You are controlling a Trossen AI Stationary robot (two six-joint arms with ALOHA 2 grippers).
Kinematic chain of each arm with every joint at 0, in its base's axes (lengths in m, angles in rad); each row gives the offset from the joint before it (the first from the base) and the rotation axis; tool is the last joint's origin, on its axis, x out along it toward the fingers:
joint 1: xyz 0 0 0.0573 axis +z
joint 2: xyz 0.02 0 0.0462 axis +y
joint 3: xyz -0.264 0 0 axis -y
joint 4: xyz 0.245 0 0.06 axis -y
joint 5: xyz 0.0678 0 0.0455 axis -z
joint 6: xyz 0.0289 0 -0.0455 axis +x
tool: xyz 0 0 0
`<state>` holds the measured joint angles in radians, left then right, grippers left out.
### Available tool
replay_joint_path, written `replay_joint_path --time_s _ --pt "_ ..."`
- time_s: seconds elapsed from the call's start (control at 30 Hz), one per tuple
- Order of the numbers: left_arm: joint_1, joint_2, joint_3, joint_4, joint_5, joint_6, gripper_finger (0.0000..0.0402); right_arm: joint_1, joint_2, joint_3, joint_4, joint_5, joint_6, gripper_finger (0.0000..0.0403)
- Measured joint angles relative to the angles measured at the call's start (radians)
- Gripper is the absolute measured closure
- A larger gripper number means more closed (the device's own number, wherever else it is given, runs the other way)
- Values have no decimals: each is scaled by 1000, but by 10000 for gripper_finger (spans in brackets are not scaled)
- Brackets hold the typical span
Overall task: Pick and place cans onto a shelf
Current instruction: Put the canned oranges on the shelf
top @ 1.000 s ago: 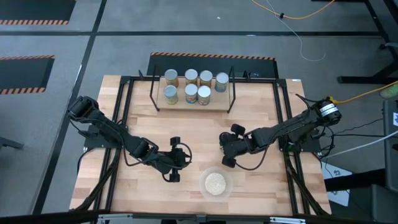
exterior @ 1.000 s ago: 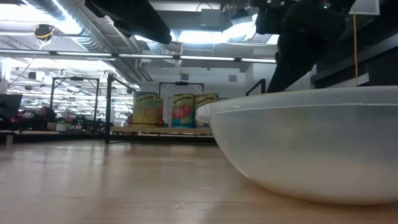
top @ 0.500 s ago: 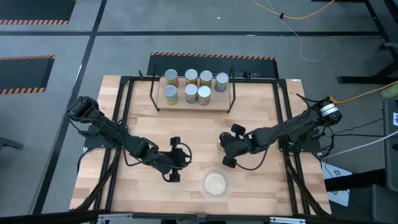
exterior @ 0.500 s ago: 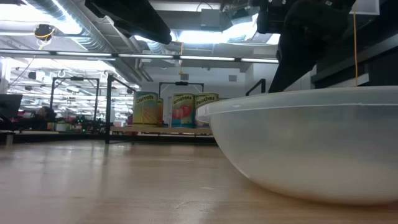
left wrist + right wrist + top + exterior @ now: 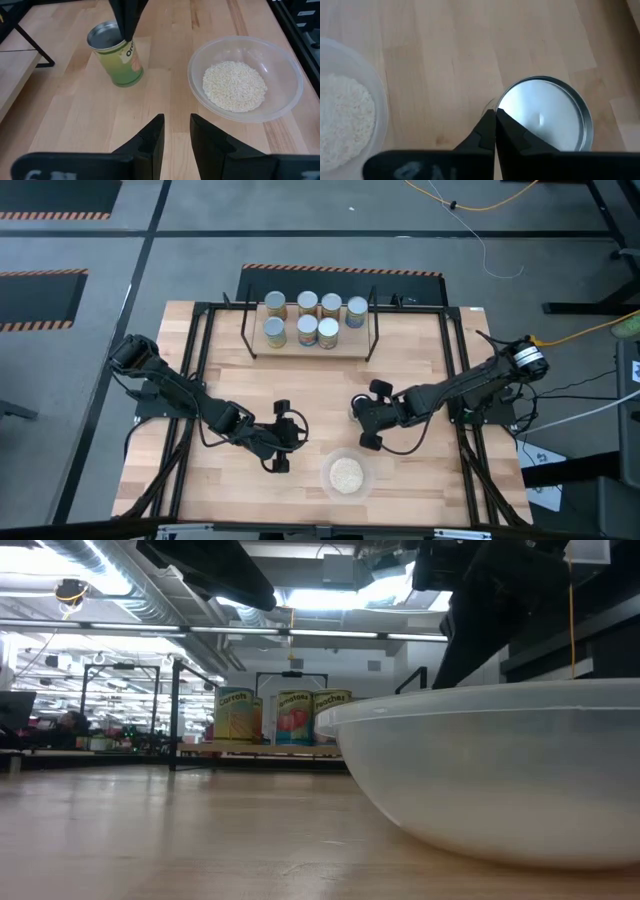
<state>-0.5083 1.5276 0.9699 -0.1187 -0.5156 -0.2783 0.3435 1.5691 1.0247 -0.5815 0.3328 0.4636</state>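
A can (image 5: 116, 60) with a yellow-green label and a silver top (image 5: 547, 117) stands upright on the wooden table, between the two arms. My right gripper (image 5: 495, 114) is shut, and its tips point down at the near rim of the can's top, with nothing between the fingers. My left gripper (image 5: 176, 122) hovers to the can's left, with a narrow empty gap between its fingers, aimed at the table between the can and the bowl. Several cans (image 5: 308, 320) stand on the shelf (image 5: 310, 350) at the table's far edge. My right gripper's shut fingertips (image 5: 126, 35) come slanting down from above onto the rim of the can's top (image 5: 506, 107). I cannot tell whether they rest on it or hang just over it. The can stands upright with its base on the table.
A clear bowl of pale grains (image 5: 347, 475) sits near the table's front edge, just in front of the can and both grippers. It fills the right half of the low view (image 5: 500, 770). Bare wood lies between the grippers and the shelf.
My right gripper has shut its fingers over the can's top without taking hold of the can, and its wrist has rolled slightly. The can stands where it stood.
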Motion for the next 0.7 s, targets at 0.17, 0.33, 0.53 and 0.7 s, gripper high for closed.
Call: replay_joint_path --time_s 0.17,0.33,0.53,0.7 --pt "0 0 0 0 0 0 315 0 5 71 -35 -19 -64 400" --pt "0 0 0 0 0 0 315 -5 4 171 -135 -8 -103 400" --pt "0 0 0 0 0 0 315 -33 2 297 -199 1 -212 399" --pt "0 0 0 0 0 0 315 -93 2 402 -258 4 -314 399"
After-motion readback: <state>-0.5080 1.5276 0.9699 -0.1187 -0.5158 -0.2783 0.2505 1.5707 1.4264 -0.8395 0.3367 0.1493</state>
